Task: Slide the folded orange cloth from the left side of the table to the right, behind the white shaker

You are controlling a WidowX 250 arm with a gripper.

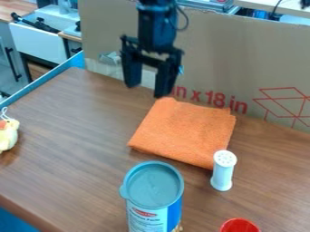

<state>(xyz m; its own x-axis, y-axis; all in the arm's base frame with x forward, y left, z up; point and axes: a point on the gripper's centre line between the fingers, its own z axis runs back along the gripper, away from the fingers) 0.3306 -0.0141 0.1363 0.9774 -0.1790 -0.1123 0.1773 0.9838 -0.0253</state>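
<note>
Orange cloth: we find the orange cloth [185,131] folded into a rough square, lying flat just right of the centre of the frame, its corners pointing toward the top, the right, the bottom and the left.
Black gripper: we record the black gripper [146,90] at upper centre, pointing down by the cloth's top corner. Its two fingers stand wide apart, and we see nothing held between them. We cannot tell whether a fingertip touches the cloth.
White shaker: we note the white shaker [223,176], upright, with a pierced top, at the cloth's lower right corner. We cannot tell whether the two touch.
Lidded canister: we observe the lidded canister [147,219] standing at bottom centre, left of the shaker. It has a grey lid [152,183] and a blue and white side.
Red item: we log a round red item [240,225] at the bottom edge, right of centre, partly cut off.
Yellow toy: we see a yellow toy [7,136] with a white loop at the left edge.
Brown table: we find all of these items on the wood-grain table [79,131], with a blue rim [45,77] at upper left.
Cardboard panel: we note the cardboard panel [224,50] upright behind, with red markings.
</note>
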